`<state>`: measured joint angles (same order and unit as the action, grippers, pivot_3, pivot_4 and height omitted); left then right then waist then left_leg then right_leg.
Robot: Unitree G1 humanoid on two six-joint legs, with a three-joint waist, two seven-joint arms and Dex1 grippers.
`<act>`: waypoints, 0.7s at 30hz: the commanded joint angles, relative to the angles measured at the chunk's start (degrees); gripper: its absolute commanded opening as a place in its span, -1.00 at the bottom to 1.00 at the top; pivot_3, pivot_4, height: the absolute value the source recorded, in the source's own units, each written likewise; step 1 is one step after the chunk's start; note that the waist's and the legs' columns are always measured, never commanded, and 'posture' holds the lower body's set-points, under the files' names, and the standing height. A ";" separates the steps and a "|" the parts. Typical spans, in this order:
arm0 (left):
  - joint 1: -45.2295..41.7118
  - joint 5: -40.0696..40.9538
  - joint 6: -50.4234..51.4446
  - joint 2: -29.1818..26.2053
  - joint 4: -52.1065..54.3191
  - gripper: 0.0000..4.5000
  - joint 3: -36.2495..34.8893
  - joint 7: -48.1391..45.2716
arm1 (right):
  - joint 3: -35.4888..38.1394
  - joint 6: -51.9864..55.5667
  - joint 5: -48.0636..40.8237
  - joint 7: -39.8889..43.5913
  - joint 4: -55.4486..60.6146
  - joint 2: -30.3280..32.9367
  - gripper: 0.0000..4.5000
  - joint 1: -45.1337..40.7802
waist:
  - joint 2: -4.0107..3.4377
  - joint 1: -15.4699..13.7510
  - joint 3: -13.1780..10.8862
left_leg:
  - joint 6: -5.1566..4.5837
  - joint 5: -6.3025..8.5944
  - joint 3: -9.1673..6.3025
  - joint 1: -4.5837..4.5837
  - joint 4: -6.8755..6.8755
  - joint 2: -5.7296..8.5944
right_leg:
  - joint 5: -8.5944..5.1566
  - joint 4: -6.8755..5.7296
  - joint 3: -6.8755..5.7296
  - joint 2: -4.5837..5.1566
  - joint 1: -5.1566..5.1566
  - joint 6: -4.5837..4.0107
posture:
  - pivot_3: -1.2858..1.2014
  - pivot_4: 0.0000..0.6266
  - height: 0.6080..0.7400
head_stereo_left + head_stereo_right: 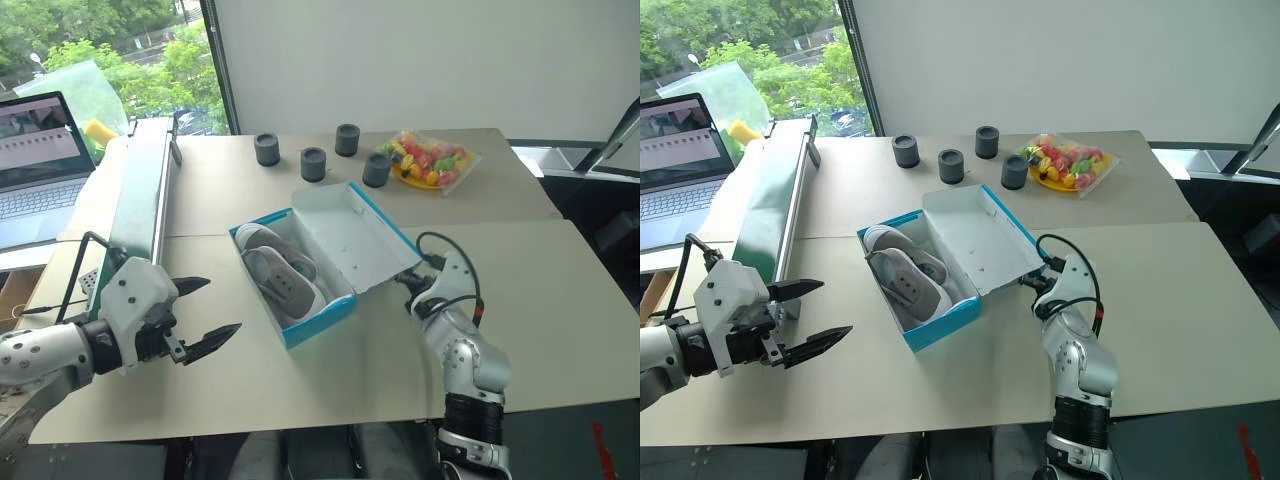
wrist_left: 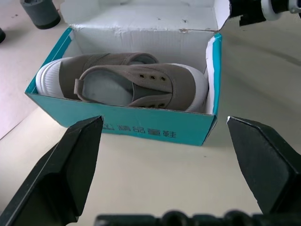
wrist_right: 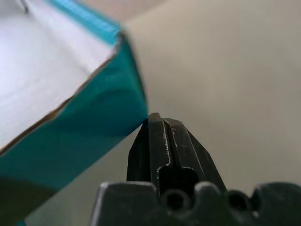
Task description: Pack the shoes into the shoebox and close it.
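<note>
The turquoise shoebox (image 1: 322,322) stands in the middle of the table with its white-lined lid (image 1: 350,235) folded back, open, to the right. Both grey shoes (image 1: 285,278) lie side by side inside it, seen close up as shoes (image 2: 141,84) in the left wrist view. My left gripper (image 1: 222,305) hovers left of the box, open, empty and pointing at its long side. My right gripper (image 1: 408,280) is shut, holds nothing, and sits at the lid's outer corner. In the right wrist view its tip (image 3: 157,122) is right at the lid's turquoise edge (image 3: 94,117).
A long green-and-silver conveyor (image 1: 140,200) runs along the left, with a laptop (image 1: 35,160) beyond it. Several dark grey cylinders (image 1: 313,163) and a bag of colourful toy fruit (image 1: 430,160) stand at the back. Bare tabletop lies in front of the box.
</note>
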<state>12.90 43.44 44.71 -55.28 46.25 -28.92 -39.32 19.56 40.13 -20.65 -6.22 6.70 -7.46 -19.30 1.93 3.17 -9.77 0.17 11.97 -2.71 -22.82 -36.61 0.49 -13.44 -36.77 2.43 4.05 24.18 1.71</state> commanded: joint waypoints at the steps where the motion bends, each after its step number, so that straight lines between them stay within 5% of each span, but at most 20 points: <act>1: -1.35 0.71 0.79 0.05 0.72 1.00 -0.81 1.11 | 7.50 -1.70 -17.67 3.93 -2.76 -6.77 -0.98 -4.50 | -0.01 -0.05 0.00 | 0.00 0.00 0.00 0.00 0.00 0.00 | 0.00 0.00 0.00 -0.01 -0.02 0.00 | 0.03 -0.52 1.00; 11: -0.33 1.00 2.83 1.20 2.67 1.00 -2.68 3.22 | -0.21 7.38 -38.90 14.36 -1.17 0.01 -0.98 -9.16 | -0.19 0.81 -0.11 | 0.00 0.00 0.01 0.07 0.00 -0.32 | 0.09 -0.01 0.11 -0.33 -0.01 -0.14 | 0.03 -0.52 1.00; 21: 5.62 4.98 7.33 2.50 8.66 1.00 -11.57 4.79 | -22.40 14.66 -31.82 33.02 6.22 17.31 -0.98 -16.58 | -0.19 0.60 -0.12 | 0.01 0.01 0.08 0.02 0.01 -0.43 | 0.12 0.04 0.08 -0.55 0.04 -0.28 | 0.03 -0.52 1.00</act>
<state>17.43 46.88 51.11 -52.68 52.13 -35.93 -34.72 1.04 55.29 -56.01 22.99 11.89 8.30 -33.32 1.73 3.77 -9.89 0.18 11.98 -2.63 -22.79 -36.60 0.05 -13.31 -36.73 2.50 3.49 24.23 1.43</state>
